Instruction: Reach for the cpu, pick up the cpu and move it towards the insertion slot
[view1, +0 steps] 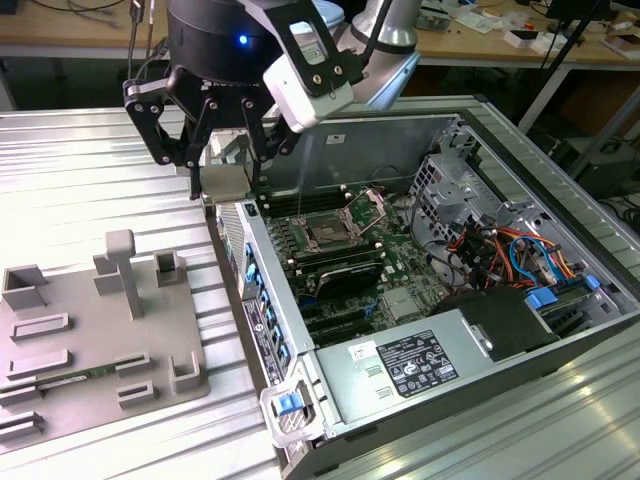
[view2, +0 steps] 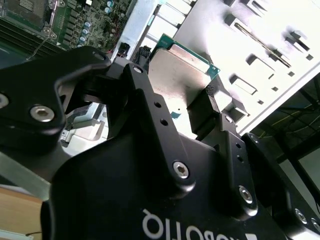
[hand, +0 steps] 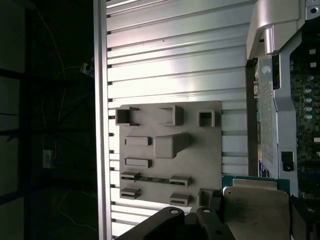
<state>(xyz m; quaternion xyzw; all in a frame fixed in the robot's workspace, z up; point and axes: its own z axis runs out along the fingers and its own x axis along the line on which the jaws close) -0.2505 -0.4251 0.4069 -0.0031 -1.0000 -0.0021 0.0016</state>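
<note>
The black multi-link gripper has its jaws clamped on the small flat square cpu with a silvery metal top and green rim, held in the air over the far end of the open computer case's left wall. The square metal-framed insertion slot with a dark centre lies inside, among green board. The grey plastic tray of blocks sits on the ribbed aluminium bench. Print is too small to read.
</note>
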